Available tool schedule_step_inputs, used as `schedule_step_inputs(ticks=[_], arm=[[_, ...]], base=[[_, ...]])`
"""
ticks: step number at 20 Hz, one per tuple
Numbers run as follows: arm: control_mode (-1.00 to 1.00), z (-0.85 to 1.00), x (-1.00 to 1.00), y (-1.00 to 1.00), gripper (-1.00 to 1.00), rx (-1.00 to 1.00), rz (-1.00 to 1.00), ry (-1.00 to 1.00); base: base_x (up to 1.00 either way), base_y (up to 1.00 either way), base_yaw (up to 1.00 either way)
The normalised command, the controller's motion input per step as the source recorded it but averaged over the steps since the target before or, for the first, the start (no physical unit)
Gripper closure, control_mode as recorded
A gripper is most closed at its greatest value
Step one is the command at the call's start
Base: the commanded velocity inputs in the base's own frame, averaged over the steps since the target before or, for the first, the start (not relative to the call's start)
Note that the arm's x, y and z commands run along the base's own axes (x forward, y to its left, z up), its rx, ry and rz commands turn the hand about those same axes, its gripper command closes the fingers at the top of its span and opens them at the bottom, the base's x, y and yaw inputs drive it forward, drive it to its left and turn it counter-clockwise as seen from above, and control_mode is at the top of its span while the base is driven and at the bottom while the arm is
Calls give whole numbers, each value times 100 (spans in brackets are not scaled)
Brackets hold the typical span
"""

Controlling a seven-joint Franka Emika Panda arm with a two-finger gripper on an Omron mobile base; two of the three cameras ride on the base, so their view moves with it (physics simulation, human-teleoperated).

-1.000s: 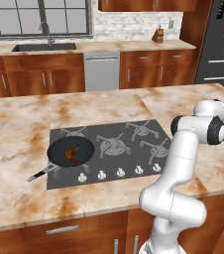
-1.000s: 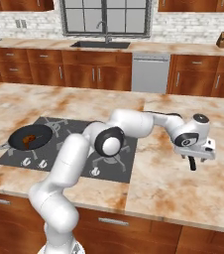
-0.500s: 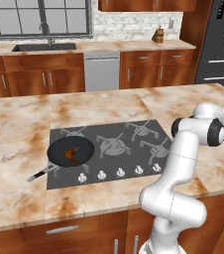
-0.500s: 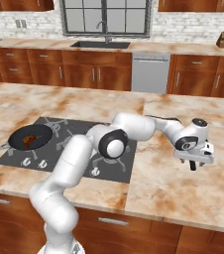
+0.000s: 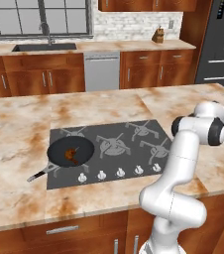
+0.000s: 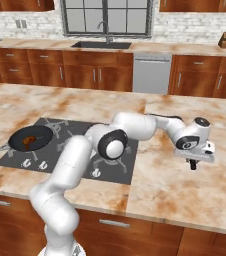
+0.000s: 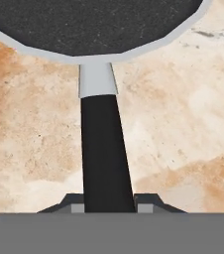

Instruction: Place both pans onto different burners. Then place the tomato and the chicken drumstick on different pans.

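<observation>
On pan handle [image 7: 105, 149], no lettering

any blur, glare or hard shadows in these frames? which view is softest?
Left base view: soft and low in detail, the drumstick in the pan a brown smudge, no glare. Right base view: sharper, even light, faint shadows. Hand view: crisp, the second pan's handle sharp between the gripper tips, no hard shadow.

Drumstick [image 5: 72, 155] in burner pan [image 5: 69, 151] — second pan [image 7: 91, 25] claw-held [image 7: 109, 206]

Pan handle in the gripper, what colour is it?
Black, with a grey collar where the handle meets the pan; hand view.
</observation>
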Motion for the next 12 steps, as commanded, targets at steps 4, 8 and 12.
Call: schedule_step_inputs(ticks=[4,8,12], arm=[[-100,28,-39,71,100,-8,14,-14],[-100,25,-41,90,100,-14,18,-14],[-100,7,-24,99,100,-16,26,-9]], base=[[0,0,0],[0,0,0],[0,0,0]])
